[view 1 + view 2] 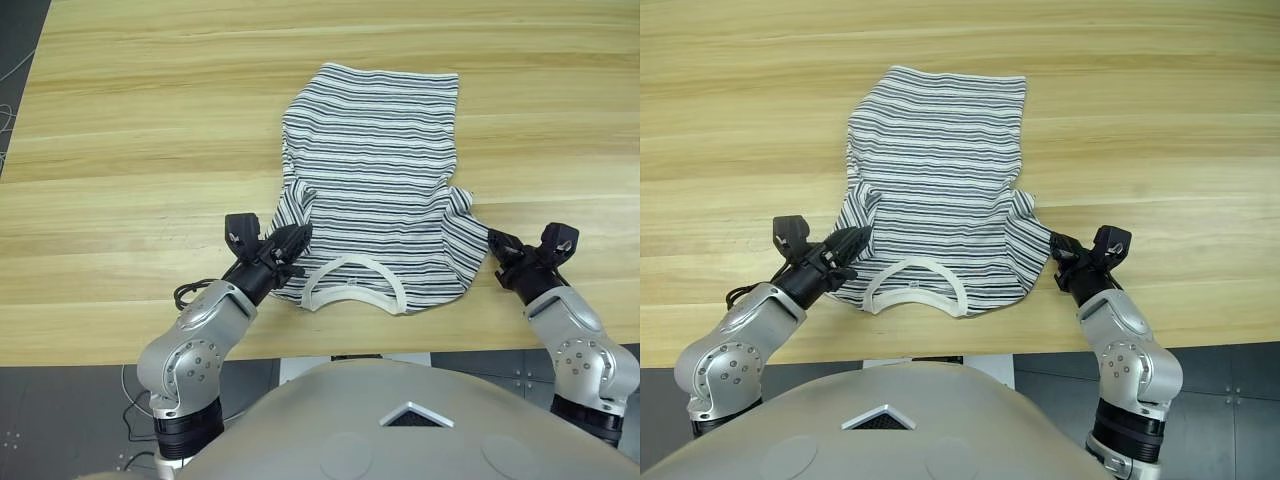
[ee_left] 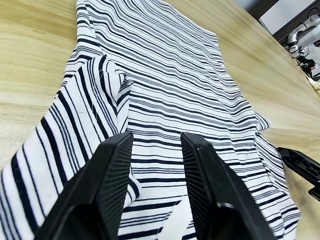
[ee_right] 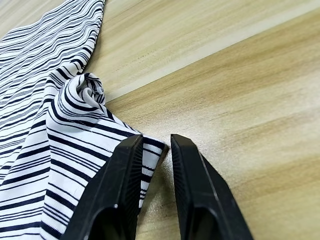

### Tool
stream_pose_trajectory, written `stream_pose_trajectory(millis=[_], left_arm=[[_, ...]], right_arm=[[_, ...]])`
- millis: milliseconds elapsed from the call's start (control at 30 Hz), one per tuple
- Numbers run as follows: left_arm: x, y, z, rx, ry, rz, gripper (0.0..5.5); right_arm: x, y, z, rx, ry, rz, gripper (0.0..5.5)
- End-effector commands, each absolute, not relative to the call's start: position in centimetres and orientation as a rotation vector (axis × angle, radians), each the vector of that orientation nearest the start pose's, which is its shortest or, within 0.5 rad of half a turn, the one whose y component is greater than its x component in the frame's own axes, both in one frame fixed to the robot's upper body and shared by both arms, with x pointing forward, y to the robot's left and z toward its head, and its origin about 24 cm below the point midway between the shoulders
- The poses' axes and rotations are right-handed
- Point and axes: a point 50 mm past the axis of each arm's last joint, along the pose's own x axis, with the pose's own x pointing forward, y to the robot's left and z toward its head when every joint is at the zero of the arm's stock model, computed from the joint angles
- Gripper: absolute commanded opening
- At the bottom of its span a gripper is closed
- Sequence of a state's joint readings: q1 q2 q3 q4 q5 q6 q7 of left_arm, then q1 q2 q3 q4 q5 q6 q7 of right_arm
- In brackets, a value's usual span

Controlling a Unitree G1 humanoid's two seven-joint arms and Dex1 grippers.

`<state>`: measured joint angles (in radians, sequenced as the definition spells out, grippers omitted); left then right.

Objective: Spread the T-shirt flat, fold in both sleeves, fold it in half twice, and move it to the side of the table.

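Observation:
A black-and-white striped T-shirt lies on the wooden table, its white collar toward me and its hem at the far end. The left sleeve is folded inward; the right sleeve still points outward. My left gripper is low over the shirt's left shoulder, open, with striped cloth showing between its fingers. At the shirt's right edge my right gripper is open by a narrow gap, and the sleeve's corner just reaches between the fingertips.
Bare wood spreads wide to the left, right and far side of the shirt. The table's front edge runs just behind both grippers. A black cable loops beside my left wrist.

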<state>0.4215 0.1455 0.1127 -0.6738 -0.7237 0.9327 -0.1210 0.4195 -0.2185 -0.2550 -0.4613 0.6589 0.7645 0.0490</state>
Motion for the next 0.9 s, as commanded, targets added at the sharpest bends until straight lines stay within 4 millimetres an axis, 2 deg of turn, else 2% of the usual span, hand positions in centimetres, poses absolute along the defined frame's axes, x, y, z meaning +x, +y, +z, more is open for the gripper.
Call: stream_pose_trajectory(millis=[33,267,500,600,900], left_arm=[[14.8,15.5,4.8,-0.499,0.585,-0.303,1.79],[14.8,15.4,4.8,-0.499,0.585,-0.305,1.79],[14.9,15.4,4.8,-0.496,0.583,-0.303,1.79],[14.9,15.4,4.8,-0.496,0.583,-0.304,1.79],[15.0,15.4,4.8,-0.493,0.582,-0.303,1.79]], right_arm=[[14.2,-21.6,0.9,0.404,0.681,-0.038,1.04],[14.1,-20.6,1.0,0.423,0.698,0.028,1.04],[14.1,-20.6,1.0,0.417,0.704,0.026,2.14],[14.1,-20.5,0.9,0.415,0.708,0.032,2.14],[14.3,-20.4,1.0,0.423,0.696,0.037,0.54]])
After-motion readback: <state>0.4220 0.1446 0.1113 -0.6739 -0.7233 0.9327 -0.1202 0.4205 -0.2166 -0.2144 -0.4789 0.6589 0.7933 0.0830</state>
